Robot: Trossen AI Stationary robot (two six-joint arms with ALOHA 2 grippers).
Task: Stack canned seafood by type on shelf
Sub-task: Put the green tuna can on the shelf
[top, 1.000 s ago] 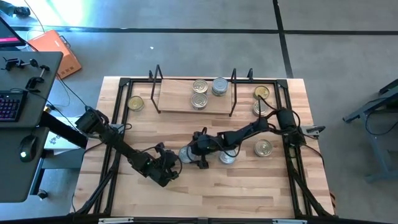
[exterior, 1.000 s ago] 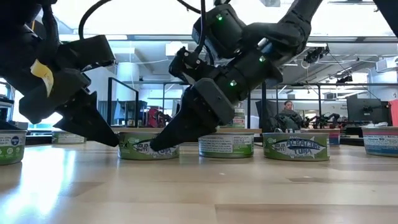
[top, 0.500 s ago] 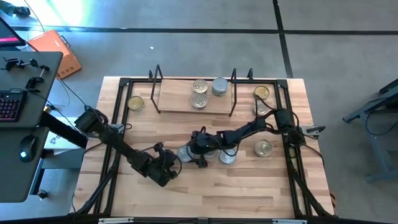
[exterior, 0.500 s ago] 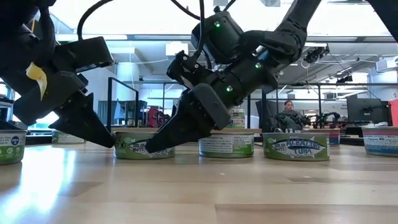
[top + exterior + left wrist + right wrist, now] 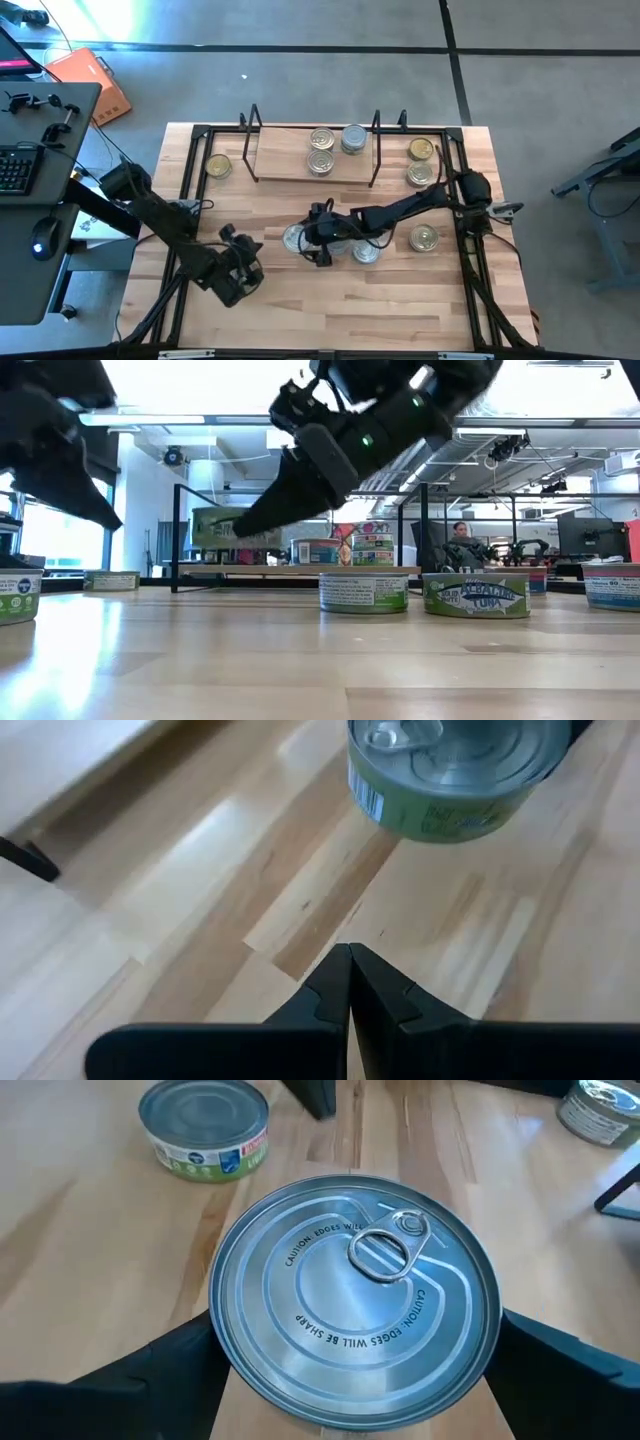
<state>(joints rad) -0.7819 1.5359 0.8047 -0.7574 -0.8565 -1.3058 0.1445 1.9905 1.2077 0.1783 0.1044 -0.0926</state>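
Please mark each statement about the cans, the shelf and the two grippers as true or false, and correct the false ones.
1. The right gripper holds a silver-topped can in its jaws. True.
2. That can rests on the table. False: the low view shows it lifted.
3. The left gripper is shut and holds nothing. True.
4. The shelf carries no cans. False: cans stand on its board.

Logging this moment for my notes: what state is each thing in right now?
Right pincer: shut on silver-top tin, lifted off the table.
Left pincer: shut, empty, above the tabletop.
Shelf: holds three tins.
Green-label tin: upright on the tabletop.
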